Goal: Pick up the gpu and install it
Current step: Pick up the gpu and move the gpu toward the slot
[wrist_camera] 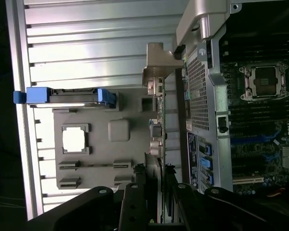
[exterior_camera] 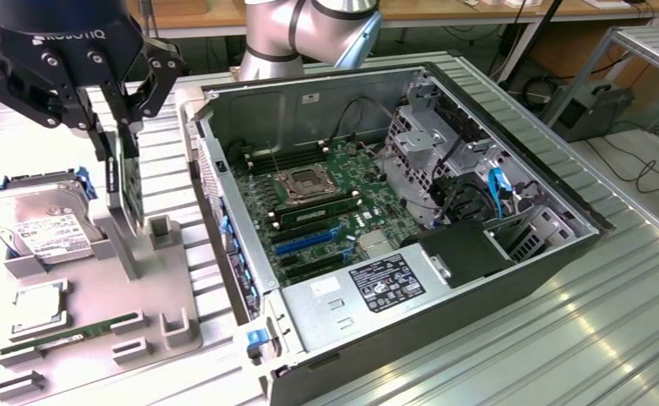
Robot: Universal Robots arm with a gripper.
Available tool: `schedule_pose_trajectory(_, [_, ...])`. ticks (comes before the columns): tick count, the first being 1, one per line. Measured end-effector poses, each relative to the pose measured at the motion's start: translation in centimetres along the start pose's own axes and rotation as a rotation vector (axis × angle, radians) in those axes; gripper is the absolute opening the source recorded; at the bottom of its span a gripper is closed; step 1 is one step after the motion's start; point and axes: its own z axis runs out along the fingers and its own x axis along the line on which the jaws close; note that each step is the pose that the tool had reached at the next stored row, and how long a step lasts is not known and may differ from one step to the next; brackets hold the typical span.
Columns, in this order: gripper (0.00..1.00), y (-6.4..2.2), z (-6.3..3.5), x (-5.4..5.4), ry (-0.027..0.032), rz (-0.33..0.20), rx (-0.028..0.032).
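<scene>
Tool [exterior_camera: 119,137], half closed, grips the upright gpu [wrist_camera: 155,110] by its edge.

gpu [exterior_camera: 123,186] between fingers [exterior_camera: 149,85] (beside case [exterior_camera: 476,288])

An open computer case [exterior_camera: 306,97] is lying on its side on the ribbed metal surface [exterior_camera: 532,338]. Its motherboard [exterior_camera: 341,211] is facing up, with the CPU socket [exterior_camera: 306,184] sitting toward the board's 11 o'clock. At the case's 9 o'clock in the exterior view, a grey parts holder [exterior_camera: 177,292] is carrying a hard drive [exterior_camera: 38,222]. A processor chip [exterior_camera: 38,306] is resting at the drive's 6 o'clock, and a green memory stick [exterior_camera: 69,332] is lying at the chip's 5 o'clock.
</scene>
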Motion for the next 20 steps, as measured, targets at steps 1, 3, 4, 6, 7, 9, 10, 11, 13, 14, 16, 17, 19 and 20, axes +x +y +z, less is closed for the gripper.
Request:
schedule_pose_trajectory(1, [0.26, 0.01, -0.15, -0.01, -0.0001, 0.000, -0.0001])
schedule_pose_trajectory(3, [0.26, 0.01, -0.24, -0.01, -0.0001, 0.000, -0.0001])
schedule_pose_trajectory(4, [0.26, 0.01, -0.24, -0.01, -0.0001, 0.000, -0.0002])
schedule_pose_trajectory(6, [0.26, 0.01, -0.24, -0.01, -0.0001, 0.000, 0.0000])
schedule_pose_trajectory(7, [0.26, 0.01, -0.24, -0.01, 0.0000, 0.000, -0.0001])
schedule_pose_trajectory(9, [0.26, 0.01, -0.25, -0.01, 0.0000, 0.000, 0.0000])
schedule_pose_trajectory(10, [0.26, 0.02, -0.25, -0.04, 0.0001, 0.000, 0.0002])
schedule_pose_trajectory(11, [0.26, 0.03, -0.26, -0.08, 0.0001, 0.000, 0.0006])
schedule_pose_trajectory(13, [0.26, 0.03, -0.24, -0.20, 0.0000, 0.000, 0.0011])
schedule_pose_trajectory(14, [0.26, 0.03, -0.24, -0.28, -0.0001, 0.000, 0.0012])
schedule_pose_trajectory(16, [0.26, 0.05, -0.23, -0.51, -0.0001, 0.000, 0.0014])
schedule_pose_trajectory(17, [0.26, 0.06, -0.23, -0.61, -0.0001, 0.000, 0.0015])
schedule_pose_trajectory(19, [0.26, 0.08, -0.22, -0.85, -0.0001, 0.000, 0.0016])
schedule_pose_trajectory(20, [0.26, 0.08, -0.22, -0.95, -0.0001, 0.000, 0.0017])
